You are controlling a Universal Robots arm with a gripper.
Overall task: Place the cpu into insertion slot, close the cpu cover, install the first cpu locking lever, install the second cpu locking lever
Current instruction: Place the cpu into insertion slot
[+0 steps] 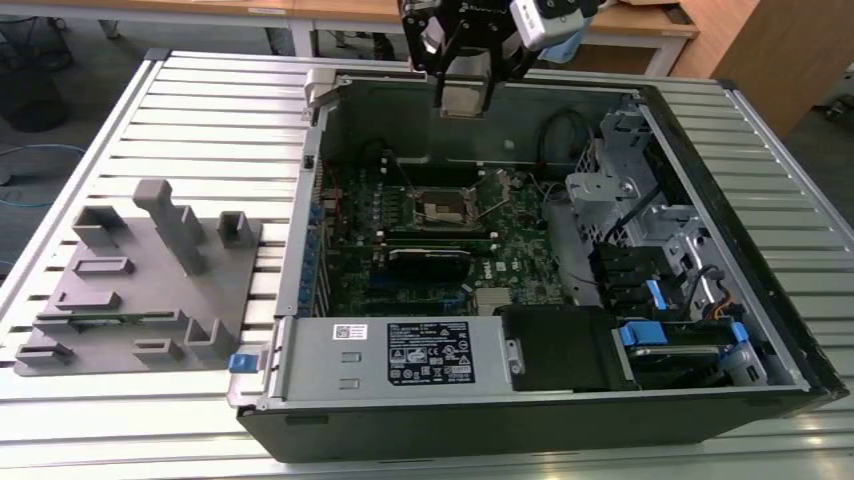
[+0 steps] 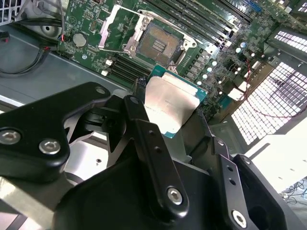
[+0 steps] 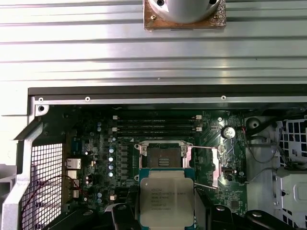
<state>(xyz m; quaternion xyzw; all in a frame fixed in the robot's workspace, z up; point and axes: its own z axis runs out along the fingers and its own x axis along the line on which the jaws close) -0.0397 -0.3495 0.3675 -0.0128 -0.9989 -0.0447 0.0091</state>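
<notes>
While the gripper [image 1: 462,90] hangs over an open PC case [image 1: 534,440], its fingers are clamped on the cpu [image 3: 166,196].
Slatted metal table [image 1: 200,120], wooden desk [image 1: 641,22] behind; grey fixture [image 1: 134,290] on table at the exterior view's left of case. Inside case: green board [image 1: 521,230], slot [image 3: 162,157] bare, cover [image 2: 107,28] swung open beside it. cpu above slot, apart from it.

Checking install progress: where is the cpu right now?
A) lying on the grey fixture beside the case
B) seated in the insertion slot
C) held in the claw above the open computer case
C: the cpu is gripped in the claw, and the insertion slot beneath it is bare.
</notes>
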